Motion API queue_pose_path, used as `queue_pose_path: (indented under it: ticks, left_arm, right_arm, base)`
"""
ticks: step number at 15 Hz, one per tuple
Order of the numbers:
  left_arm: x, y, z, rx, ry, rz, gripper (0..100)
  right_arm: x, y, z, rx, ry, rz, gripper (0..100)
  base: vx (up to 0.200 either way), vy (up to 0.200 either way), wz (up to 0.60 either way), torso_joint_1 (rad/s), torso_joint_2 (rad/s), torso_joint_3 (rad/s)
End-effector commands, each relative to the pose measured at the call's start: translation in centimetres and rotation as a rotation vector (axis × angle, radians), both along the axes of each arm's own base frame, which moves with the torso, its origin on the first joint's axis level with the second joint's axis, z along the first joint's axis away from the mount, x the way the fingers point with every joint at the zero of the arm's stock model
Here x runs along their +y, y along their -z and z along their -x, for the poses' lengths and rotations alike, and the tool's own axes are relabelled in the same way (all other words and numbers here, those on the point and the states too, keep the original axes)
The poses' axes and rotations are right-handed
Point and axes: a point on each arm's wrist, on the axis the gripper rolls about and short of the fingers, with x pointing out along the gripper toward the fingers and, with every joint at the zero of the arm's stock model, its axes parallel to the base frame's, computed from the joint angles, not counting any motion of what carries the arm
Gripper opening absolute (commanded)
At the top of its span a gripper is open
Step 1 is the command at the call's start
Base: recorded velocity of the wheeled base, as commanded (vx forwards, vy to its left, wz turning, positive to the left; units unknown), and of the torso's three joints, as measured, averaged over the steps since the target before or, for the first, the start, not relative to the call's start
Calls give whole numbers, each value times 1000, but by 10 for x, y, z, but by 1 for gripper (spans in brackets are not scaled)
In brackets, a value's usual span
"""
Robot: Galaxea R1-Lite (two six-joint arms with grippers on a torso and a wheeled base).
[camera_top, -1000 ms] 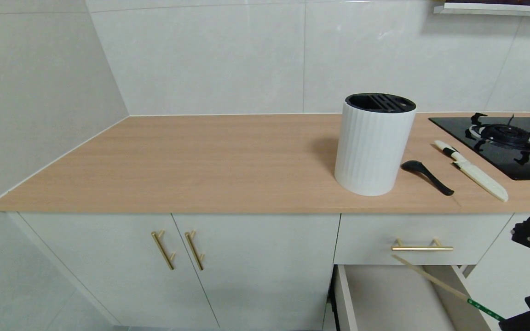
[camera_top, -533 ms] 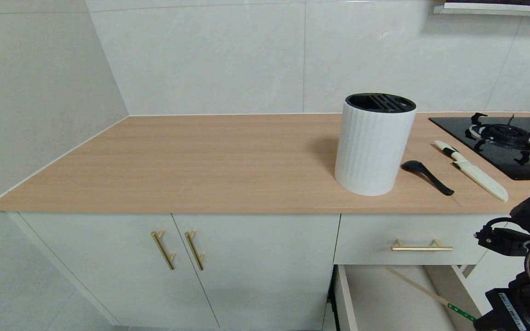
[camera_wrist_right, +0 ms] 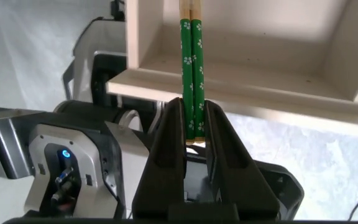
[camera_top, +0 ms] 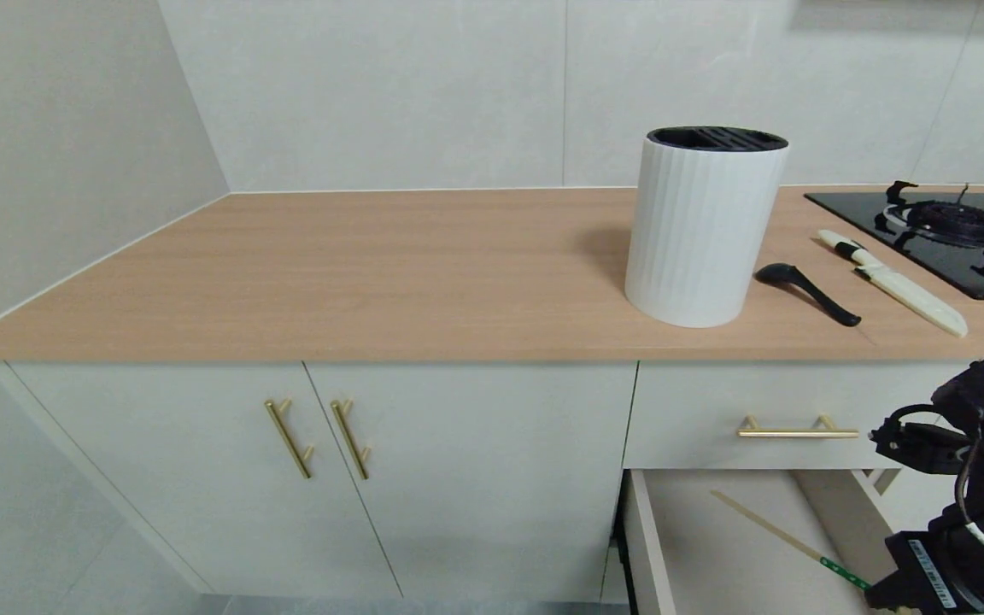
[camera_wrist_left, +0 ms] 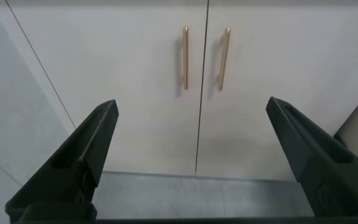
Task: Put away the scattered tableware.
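A pair of wooden chopsticks [camera_wrist_right: 191,68] with green patterned ends is clamped in my right gripper [camera_wrist_right: 193,121], which is shut on them. In the head view the chopsticks [camera_top: 765,525] slant over the open lower drawer [camera_top: 654,555] at the bottom right. On the wooden counter [camera_top: 372,273] stands a white ribbed holder [camera_top: 705,231] with a black slotted top. A black spoon [camera_top: 806,293] and a white knife [camera_top: 893,282] lie to its right. My left gripper [camera_wrist_left: 192,109] hangs open and holds nothing, facing the cabinet doors [camera_wrist_left: 197,93].
A black gas hob [camera_top: 945,235] sits at the counter's far right. A shut drawer with a gold handle [camera_top: 798,431] is above the open one. Two cabinet doors with gold handles [camera_top: 317,440] are below the counter's left part. Tiled walls bound the counter behind and left.
The head camera has shifted, so the whole scene sits differently. My right arm has come down a little at the right, and the chopsticks have sunk lower over the open drawer.
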Motion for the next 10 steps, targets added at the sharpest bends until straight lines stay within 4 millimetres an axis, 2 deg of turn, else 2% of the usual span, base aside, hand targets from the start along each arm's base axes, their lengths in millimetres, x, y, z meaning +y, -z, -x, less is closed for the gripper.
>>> queue_pose_path:
  ticks: [1, 10]
  left_arm:
    - [0, 0, 0, 1, 1, 1, 100]
    - [0, 0, 0, 1, -1, 1, 100]
  right_arm:
    - [0, 0, 0, -8, 2, 6, 0]
    - [2, 5, 1, -21, -5, 16, 0]
  base:
    - [0, 0, 0, -173, 476, 305]
    - [0, 0, 0, -142, 459, 313]
